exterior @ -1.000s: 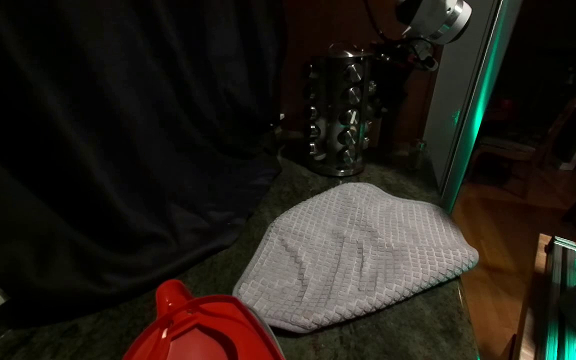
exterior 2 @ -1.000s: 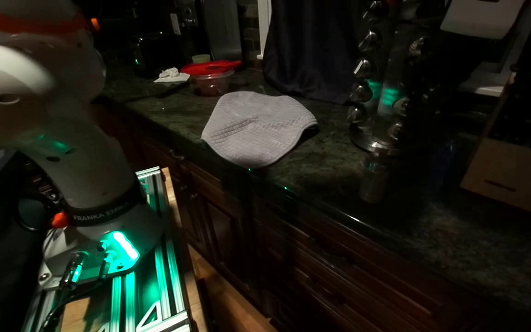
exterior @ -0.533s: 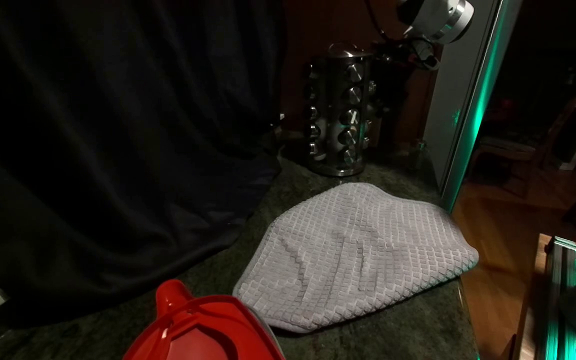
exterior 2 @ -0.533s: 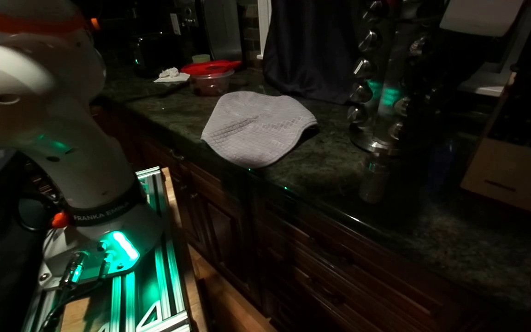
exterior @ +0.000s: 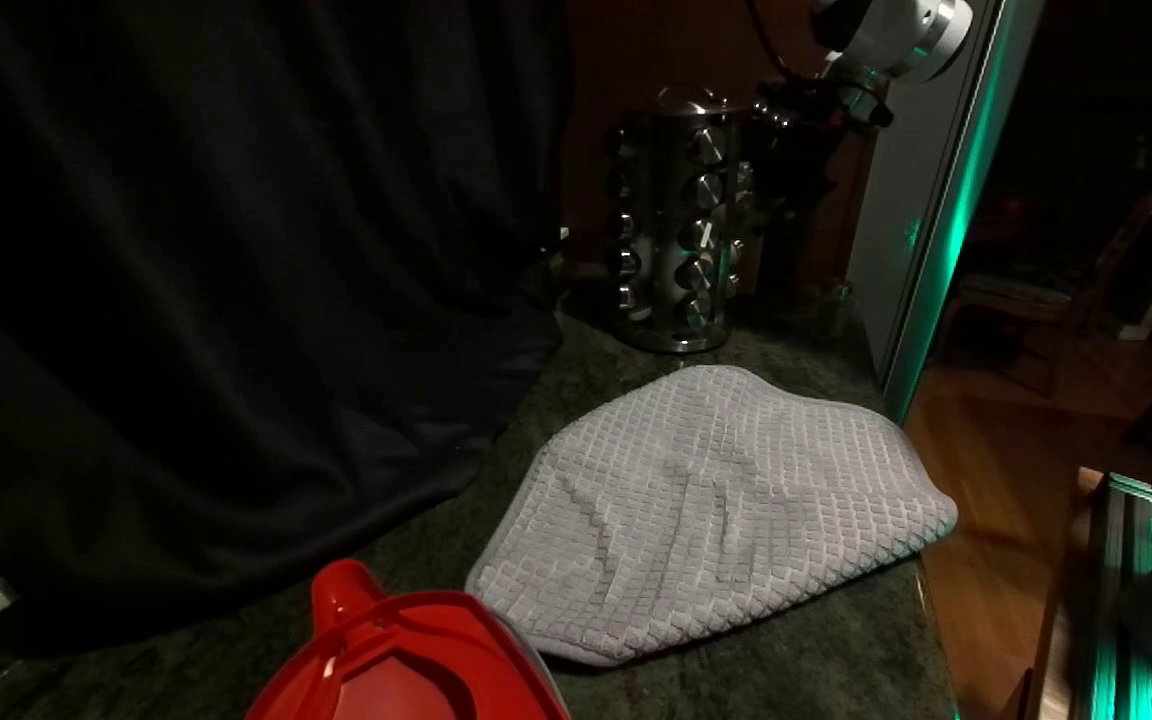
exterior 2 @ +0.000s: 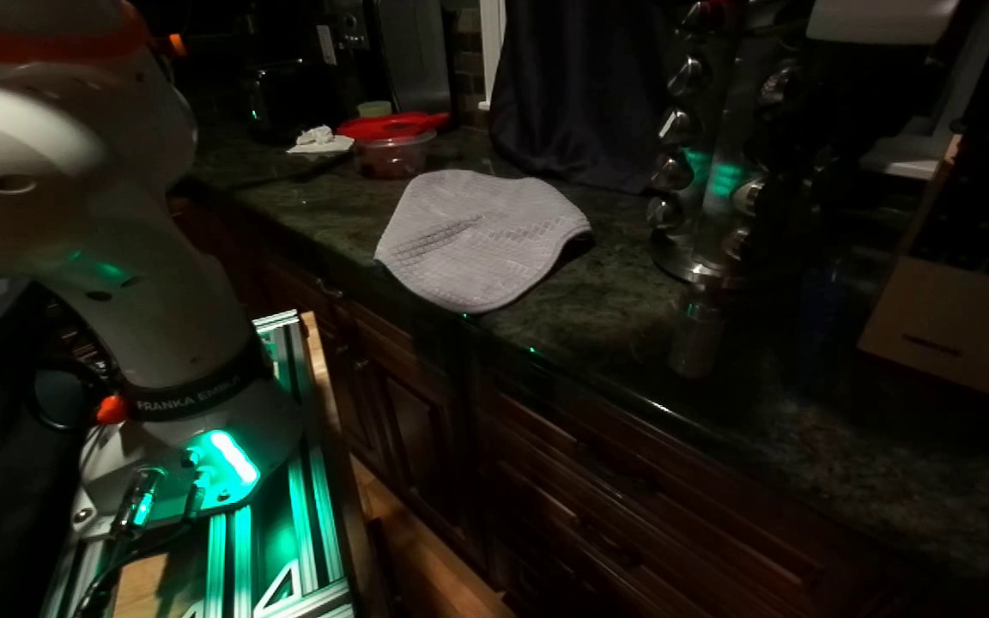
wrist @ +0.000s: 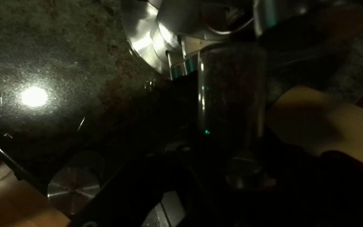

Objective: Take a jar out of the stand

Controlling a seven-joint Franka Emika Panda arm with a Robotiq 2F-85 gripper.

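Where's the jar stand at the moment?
In an exterior view, the stand is upright on the counter at upper right, between the grey cloth on the left and the wooden block on the right.

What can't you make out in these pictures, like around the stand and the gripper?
Stand: in an exterior view, its top is cut off by the upper edge.
Gripper with glass jar: in the wrist view, deep shadow hides where they meet.
Upright jar: in an exterior view, darkness hides any contents.
Red lid: in an exterior view, the bottom edge cuts it off.
Wooden block: in an exterior view, its dark mark is too small to read.
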